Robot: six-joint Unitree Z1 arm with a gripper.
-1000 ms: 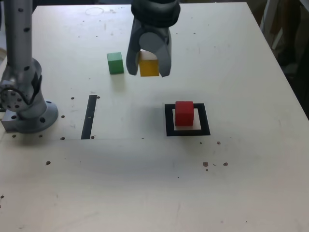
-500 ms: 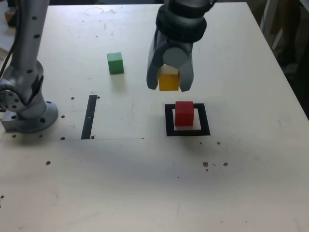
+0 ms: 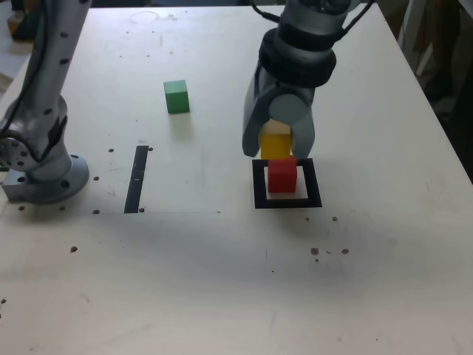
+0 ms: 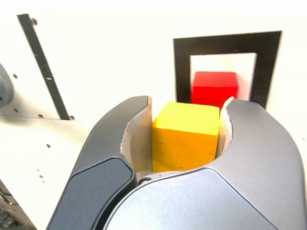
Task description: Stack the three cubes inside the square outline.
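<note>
In the exterior view, the pincer (image 3: 278,148) hung over the worktop (image 3: 185,281), pointing down, its jaws closed in on the yellow cube (image 3: 276,140) and no farther apart than that cube needed. The yellow cube overlapped the upper edge of the red cube (image 3: 282,176) in that view; whether the two touched could not be told. The red cube sat within the black square outline (image 3: 261,198), on its pale centre. The green cube (image 3: 177,97) rested on the worktop toward the exterior view's left, well apart from the outline, behind the narrow black strip (image 3: 137,180). In the wrist view, the yellow cube was gripped between the pincer's two curved, pale-lined fingers (image 4: 259,139), and the red cube showed inside the outline beyond it, partly hidden.
</note>
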